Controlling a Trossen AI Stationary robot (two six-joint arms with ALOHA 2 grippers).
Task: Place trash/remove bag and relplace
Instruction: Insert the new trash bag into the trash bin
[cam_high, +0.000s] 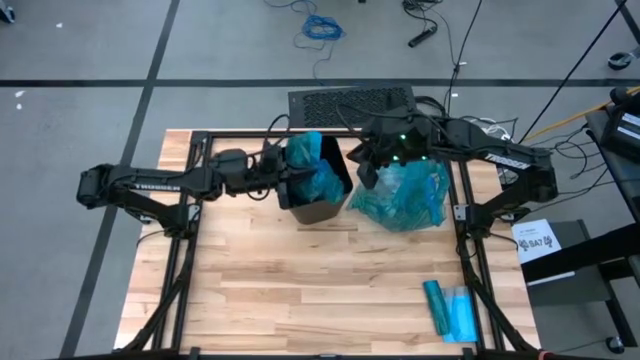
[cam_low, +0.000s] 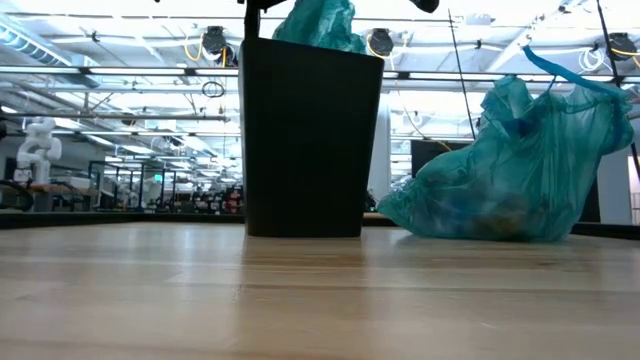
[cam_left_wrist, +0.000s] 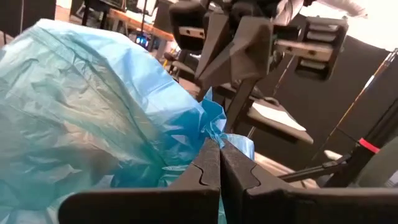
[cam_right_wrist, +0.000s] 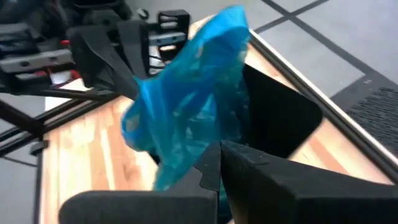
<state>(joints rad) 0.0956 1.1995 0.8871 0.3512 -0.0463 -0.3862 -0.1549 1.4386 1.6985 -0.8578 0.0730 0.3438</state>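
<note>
Teal fresh bag (cam_high: 312, 170) pinched by the left pincer (over bin (cam_high: 322, 205)), left pincer (cam_left_wrist: 219, 163), right pincer (cam_right_wrist: 219, 171).

There was one black trash bin (cam_high: 322, 192) at the centre of the high view. Two teal plastic bags showed: one fresh bag (cam_high: 312, 166) bunched at the bin's mouth, and one filled bag (cam_high: 405, 197) lying just right of the bin. One roll of spare teal bags (cam_high: 450, 308) lay at the lower right. Two dark arms reached in, one from each side of the frame.
</note>
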